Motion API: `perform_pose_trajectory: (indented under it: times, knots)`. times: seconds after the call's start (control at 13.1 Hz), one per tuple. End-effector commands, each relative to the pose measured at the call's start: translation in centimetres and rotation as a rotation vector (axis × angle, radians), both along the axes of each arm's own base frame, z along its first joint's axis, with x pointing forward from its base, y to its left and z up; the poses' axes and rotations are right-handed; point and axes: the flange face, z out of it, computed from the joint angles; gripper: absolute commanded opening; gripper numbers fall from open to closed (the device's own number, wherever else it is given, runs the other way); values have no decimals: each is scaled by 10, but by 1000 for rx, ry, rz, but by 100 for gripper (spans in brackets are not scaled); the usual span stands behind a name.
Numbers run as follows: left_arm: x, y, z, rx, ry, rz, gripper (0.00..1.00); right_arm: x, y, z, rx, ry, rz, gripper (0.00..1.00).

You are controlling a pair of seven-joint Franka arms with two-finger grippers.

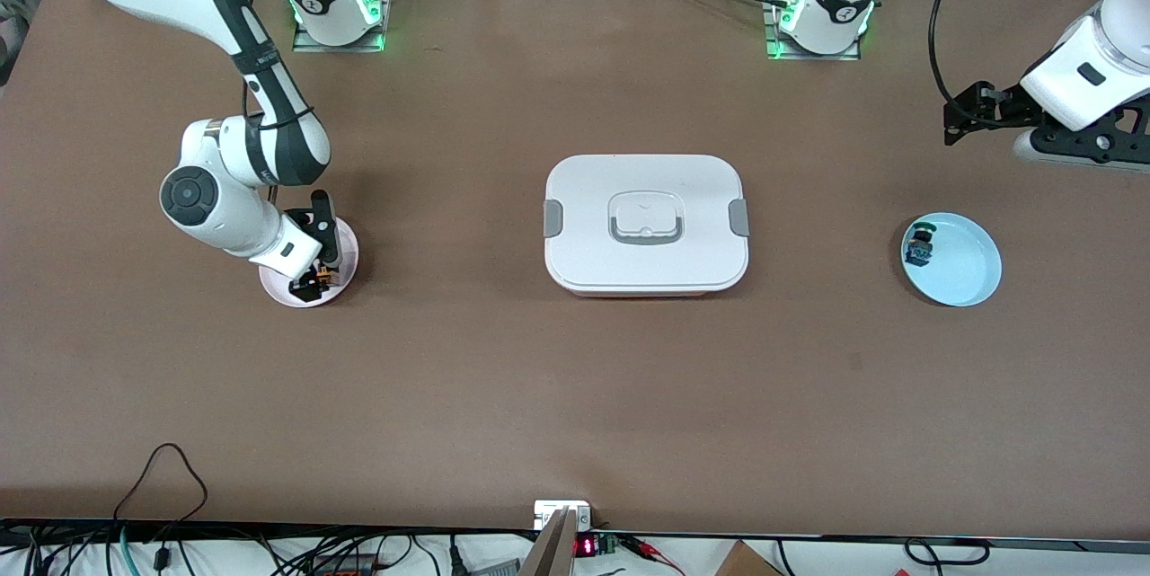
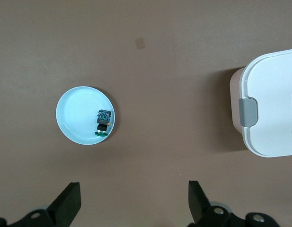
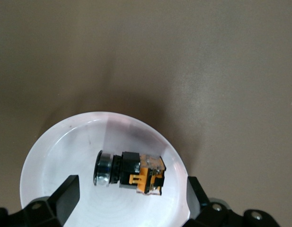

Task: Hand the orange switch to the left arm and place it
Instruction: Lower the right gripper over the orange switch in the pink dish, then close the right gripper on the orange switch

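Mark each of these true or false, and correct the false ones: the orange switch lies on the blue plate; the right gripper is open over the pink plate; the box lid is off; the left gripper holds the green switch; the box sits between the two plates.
1. The orange switch lies on the blue plate. False: it lies on its side on the pink plate.
2. The right gripper is open over the pink plate. True.
3. The box has its lid off. False: the lid is on.
4. The left gripper holds the green switch. False: it is open and empty in the air; that switch lies on the blue plate.
5. The box sits between the two plates. True.
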Motion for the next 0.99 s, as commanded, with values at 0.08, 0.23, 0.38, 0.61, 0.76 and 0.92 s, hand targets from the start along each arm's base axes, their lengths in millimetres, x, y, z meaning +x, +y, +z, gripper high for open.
perform_pose_trajectory:
  times: [0.08,0.23,0.38,0.61,0.76,0.92]
  knots:
    - [3,-2,3,12,6,-12,100,0,5,-5,9,-11,14,100]
    - [3,-1,3,11,7,-12,100,-1,5,-6,10,-14,10,100]
    - [3,-2,3,12,6,-12,100,-4,5,-9,8,-5,6,100]
    - [3,-1,3,11,7,-15,100,-8,-1,-12,7,11,-9,100]
    - [3,-1,3,11,7,-17,100,-9,-2,-12,8,12,-14,100]
    - [3,-1,3,11,8,-20,100,-10,-2,-14,16,15,-25,100]
